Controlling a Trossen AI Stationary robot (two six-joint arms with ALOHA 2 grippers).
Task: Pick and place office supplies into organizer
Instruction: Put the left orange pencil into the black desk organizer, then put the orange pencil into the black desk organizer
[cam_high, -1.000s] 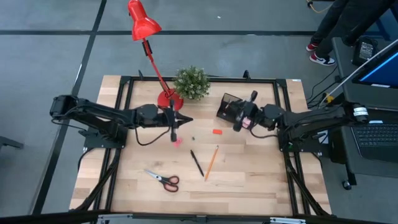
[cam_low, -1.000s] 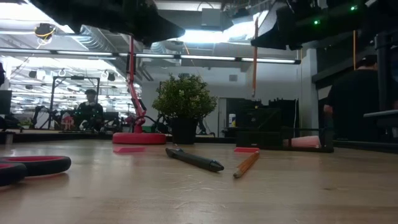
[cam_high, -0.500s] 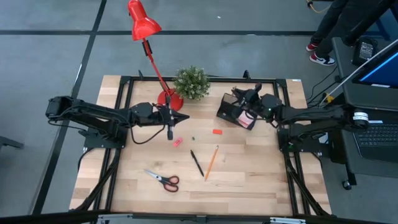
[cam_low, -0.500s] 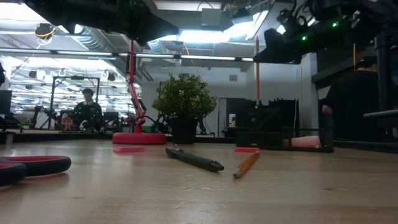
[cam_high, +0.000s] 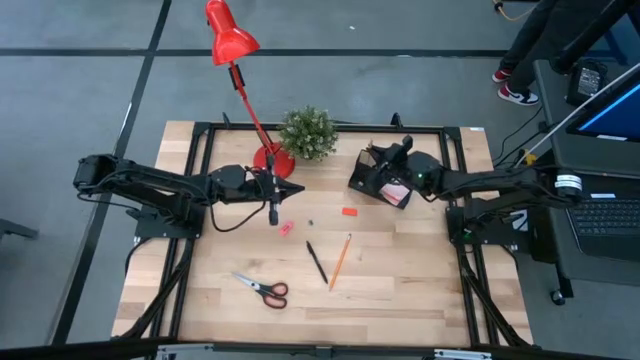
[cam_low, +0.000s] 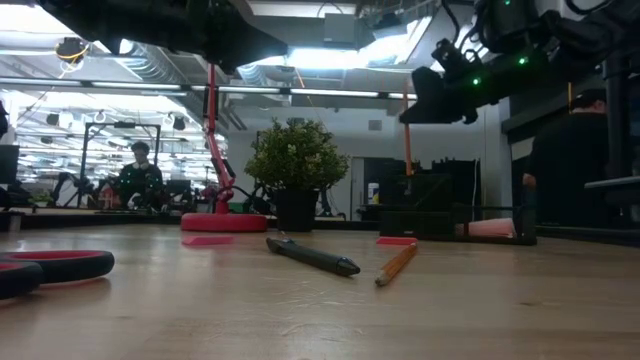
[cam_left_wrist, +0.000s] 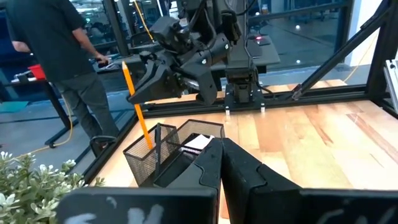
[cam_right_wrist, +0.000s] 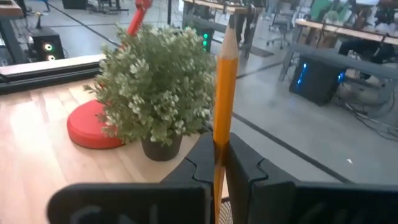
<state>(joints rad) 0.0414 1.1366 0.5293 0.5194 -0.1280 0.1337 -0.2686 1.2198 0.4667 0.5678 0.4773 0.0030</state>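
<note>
My right gripper (cam_high: 387, 158) is shut on an orange pencil (cam_low: 407, 135) and holds it upright over the black mesh organizer (cam_high: 370, 180) at the far right of the table. My left gripper (cam_high: 296, 188) hovers shut and holds nothing, near the lamp's base. Flat on the wood lie a pink eraser (cam_high: 286, 228), a red eraser (cam_high: 349, 211), a black pen (cam_high: 316, 262), a second orange pencil (cam_high: 340, 262) and red-handled scissors (cam_high: 265, 290). A pale pad (cam_left_wrist: 199, 142) sits inside the organizer. My right gripper pinches the pencil's upper shaft (cam_right_wrist: 219, 140) between its two fingers. The fingers come level from the table's right side and lie across the pencil. The pencil stands nearly upright, clear of the table. Its lower end (cam_left_wrist: 149, 142) reaches the organizer's tall mesh cup.
A red desk lamp (cam_high: 232, 40) with its round base (cam_high: 272, 160) and a green potted plant (cam_high: 307, 133) stand along the far edge, left of the organizer. A person stands beyond the table's right side (cam_left_wrist: 62, 56).
My right gripper has carried the pencil toward the table's far edge and down, rolling a little. The pencil, still upright, now hangs lower, with its lower end at the organizer.
</note>
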